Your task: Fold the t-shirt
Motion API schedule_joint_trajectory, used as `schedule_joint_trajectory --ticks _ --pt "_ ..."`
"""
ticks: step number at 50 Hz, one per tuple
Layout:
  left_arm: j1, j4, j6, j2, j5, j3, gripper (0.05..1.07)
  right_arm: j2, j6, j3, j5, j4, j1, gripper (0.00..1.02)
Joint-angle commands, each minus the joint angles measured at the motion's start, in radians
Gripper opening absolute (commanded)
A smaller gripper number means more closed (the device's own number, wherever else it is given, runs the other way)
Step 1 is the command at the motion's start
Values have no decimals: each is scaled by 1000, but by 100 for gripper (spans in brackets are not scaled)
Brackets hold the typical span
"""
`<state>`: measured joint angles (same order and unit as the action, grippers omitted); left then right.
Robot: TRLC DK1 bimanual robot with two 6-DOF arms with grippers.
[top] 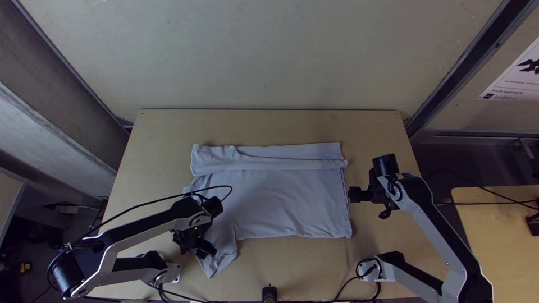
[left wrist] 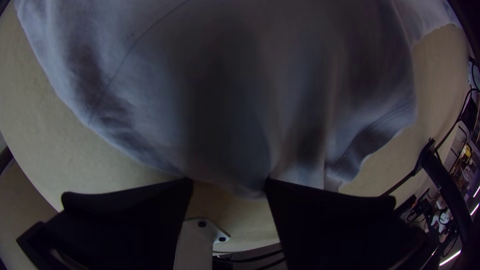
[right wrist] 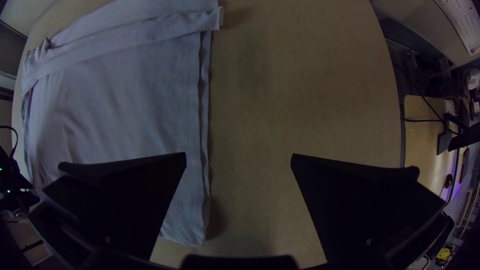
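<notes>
T-shirt (top: 281, 196), pale, thin, wrinkled cloth, rectangular with far band folded over, on wooden table (top: 269, 128); left gripper (top: 206, 252) parted at near-left sleeve, touch unclear; right gripper (top: 351, 194) spread wide, gripping nothing, by right edge.

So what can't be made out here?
- Top view: the part of the t-shirt under the left arm, hidden by that arm and the left hand.
- Left wrist view: whether the cloth touches that hand; it is blurred and shadowed there.
- Top view: what lies inside the folded band, covered by its outer layer.
- Top view: the right arm's elbow, cut off by the bottom edge.
</notes>
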<state>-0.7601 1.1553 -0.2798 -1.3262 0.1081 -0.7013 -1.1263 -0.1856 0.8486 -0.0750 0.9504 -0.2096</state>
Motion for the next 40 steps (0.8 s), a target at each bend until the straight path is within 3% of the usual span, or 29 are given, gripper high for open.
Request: schedule_joint_trajectory --ticks 1,5,10,27,40 --pt "-12 -43 10 -8 7 28 46 17 11 -39 11 -1 -17 95" --pt "-24 -43 11 -4 5 34 34 19 15 -52 11 2 -25 94" --pt "-39 -63 39 24 -2 36 8 23 17 -75 21 5 -34 90" --pt "-28 -66 47 50 -1 33 8 -24 15 -131 83 51 -106 83" --pt "-22 -66 45 73 -2 40 8 -128 14 -118 135 172 -163 83"
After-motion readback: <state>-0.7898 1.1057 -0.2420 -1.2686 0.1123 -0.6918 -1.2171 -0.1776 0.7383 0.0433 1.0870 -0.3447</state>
